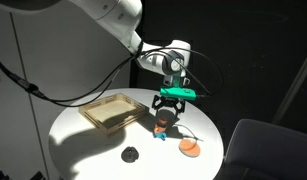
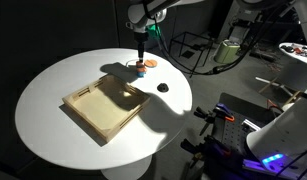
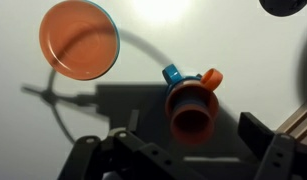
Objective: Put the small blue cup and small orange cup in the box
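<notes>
Both exterior views look obliquely down on the round surface from different sides; the wrist view looks down closely.

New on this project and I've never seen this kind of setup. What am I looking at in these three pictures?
It is a robot arm with a two-fingered gripper, set over a round white table. Two pictures come from cameras standing around the table. The third comes from a camera on the wrist, looking down past the gripper. On the table lie a shallow wooden tray, a flat orange disc, a small black lump, and a tiny orange cup with a tiny blue cup right under it. The gripper hangs open above the two cups and holds nothing.
</notes>
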Robot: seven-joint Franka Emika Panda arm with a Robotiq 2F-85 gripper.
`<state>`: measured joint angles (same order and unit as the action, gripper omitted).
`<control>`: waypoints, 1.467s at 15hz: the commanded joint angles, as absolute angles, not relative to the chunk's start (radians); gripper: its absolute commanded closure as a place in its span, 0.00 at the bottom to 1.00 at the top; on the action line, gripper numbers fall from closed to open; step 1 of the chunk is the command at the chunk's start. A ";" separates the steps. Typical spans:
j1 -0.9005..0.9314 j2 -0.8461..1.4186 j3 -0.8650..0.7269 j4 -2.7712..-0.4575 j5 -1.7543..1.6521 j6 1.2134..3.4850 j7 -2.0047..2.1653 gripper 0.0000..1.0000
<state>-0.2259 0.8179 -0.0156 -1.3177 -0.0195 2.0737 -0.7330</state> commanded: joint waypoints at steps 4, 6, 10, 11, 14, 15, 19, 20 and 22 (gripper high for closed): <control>-0.238 0.867 0.027 -1.216 -0.016 2.000 -0.764 0.00; -0.238 0.869 0.031 -1.220 -0.015 1.993 -0.764 0.00; -0.239 0.872 0.030 -1.233 -0.017 1.986 -0.760 0.00; -0.240 0.873 0.028 -1.233 -0.019 1.986 -0.759 0.00; -0.244 0.876 0.024 -1.233 -0.021 1.984 -0.757 0.00; -0.246 0.876 0.023 -1.233 -0.021 1.983 -0.757 0.00; -0.254 0.876 0.022 -1.233 -0.019 1.978 -0.756 0.30; -0.255 0.876 0.022 -1.233 -0.019 1.978 -0.756 0.31; -0.258 0.875 0.023 -1.233 -0.019 1.977 -0.758 0.50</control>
<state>-0.2453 0.8632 0.0169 -1.2668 -0.0194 2.0032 -0.7347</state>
